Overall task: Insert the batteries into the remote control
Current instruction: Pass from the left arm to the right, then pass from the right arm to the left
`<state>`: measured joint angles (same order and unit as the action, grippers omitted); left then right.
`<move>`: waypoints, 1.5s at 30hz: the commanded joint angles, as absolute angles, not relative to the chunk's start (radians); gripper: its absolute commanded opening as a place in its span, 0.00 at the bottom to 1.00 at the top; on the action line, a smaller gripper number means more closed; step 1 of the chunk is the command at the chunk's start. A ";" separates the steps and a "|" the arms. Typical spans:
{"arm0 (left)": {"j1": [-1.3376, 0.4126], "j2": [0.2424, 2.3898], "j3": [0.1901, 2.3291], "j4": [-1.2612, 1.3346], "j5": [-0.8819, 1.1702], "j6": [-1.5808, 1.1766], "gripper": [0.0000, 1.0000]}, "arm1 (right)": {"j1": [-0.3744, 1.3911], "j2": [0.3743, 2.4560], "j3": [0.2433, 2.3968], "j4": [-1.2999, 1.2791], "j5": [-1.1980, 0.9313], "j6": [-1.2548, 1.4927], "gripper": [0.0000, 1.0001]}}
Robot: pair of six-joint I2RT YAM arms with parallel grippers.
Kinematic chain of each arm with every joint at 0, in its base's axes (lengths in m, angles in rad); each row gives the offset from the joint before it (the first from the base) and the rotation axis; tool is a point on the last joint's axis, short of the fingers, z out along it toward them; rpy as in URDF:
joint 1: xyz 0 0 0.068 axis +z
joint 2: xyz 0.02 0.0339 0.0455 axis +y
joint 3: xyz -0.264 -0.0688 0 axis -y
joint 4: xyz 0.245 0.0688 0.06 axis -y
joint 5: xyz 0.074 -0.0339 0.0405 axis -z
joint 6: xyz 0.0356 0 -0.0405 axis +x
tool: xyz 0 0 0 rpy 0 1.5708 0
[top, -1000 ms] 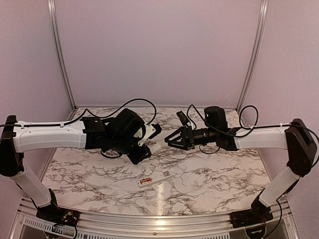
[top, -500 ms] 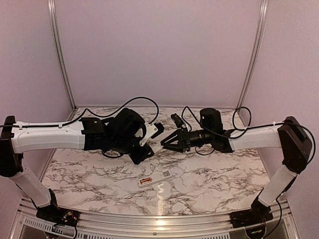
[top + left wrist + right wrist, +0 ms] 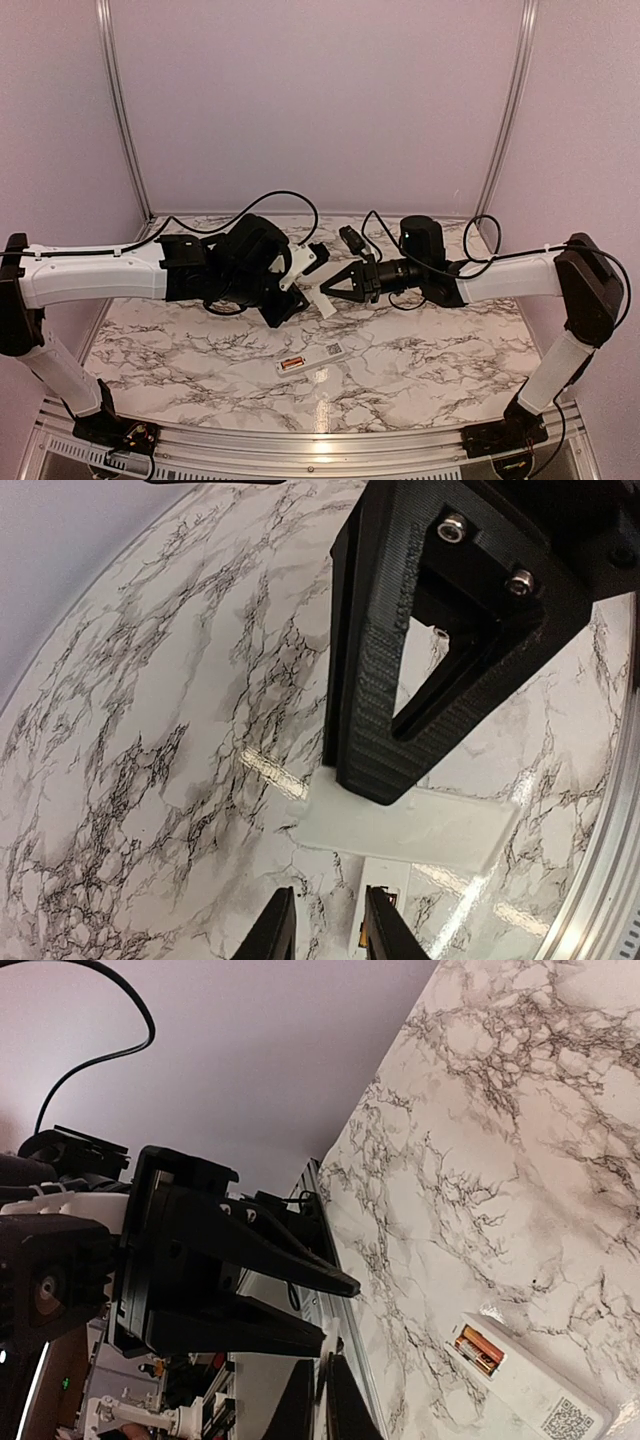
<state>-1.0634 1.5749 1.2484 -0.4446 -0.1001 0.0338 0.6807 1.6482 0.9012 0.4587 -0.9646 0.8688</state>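
The white remote control [image 3: 318,355] lies on the marble table, bay side up, and reddish-orange batteries [image 3: 292,364] show in its open bay [image 3: 478,1348]. Above it both grippers meet in the air. My right gripper [image 3: 326,290] is shut on a thin white battery cover [image 3: 327,302], seen edge-on between its fingers [image 3: 322,1355]. In the left wrist view the cover [image 3: 440,830] hangs flat under the right finger. My left gripper [image 3: 328,895] stands slightly open just short of the cover's edge, with only the table between its fingers. Below them is the remote [image 3: 380,880].
The marble tabletop [image 3: 420,360] is ringed by lilac walls with aluminium posts [image 3: 120,110] at the back corners. A metal rail [image 3: 320,445] runs along the near edge. Black cables [image 3: 290,205] loop off both wrists.
My right gripper has moved left to the left gripper and closed onto the white cover. The left arm has hardly shifted. The remote has stayed put.
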 commanded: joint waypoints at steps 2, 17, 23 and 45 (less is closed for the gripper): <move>-1.069 1.525 1.258 -0.425 -0.104 0.037 0.27 | 0.693 1.661 0.940 0.481 -0.985 0.862 0.00; -0.967 1.337 1.020 -0.180 0.151 -0.157 0.80 | 0.640 1.604 0.958 0.402 -0.946 0.728 0.00; -0.951 1.322 0.896 0.143 0.273 -0.366 0.68 | 0.637 1.571 0.967 0.485 -0.908 0.737 0.00; -0.976 1.498 0.836 0.682 0.253 -0.655 0.38 | 0.669 1.527 0.953 0.613 -0.838 0.831 0.00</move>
<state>-0.9703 1.4719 0.8024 0.6094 0.2539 -0.6342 0.6579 1.5517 0.9291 0.5827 -0.8532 0.8154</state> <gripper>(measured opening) 0.403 0.004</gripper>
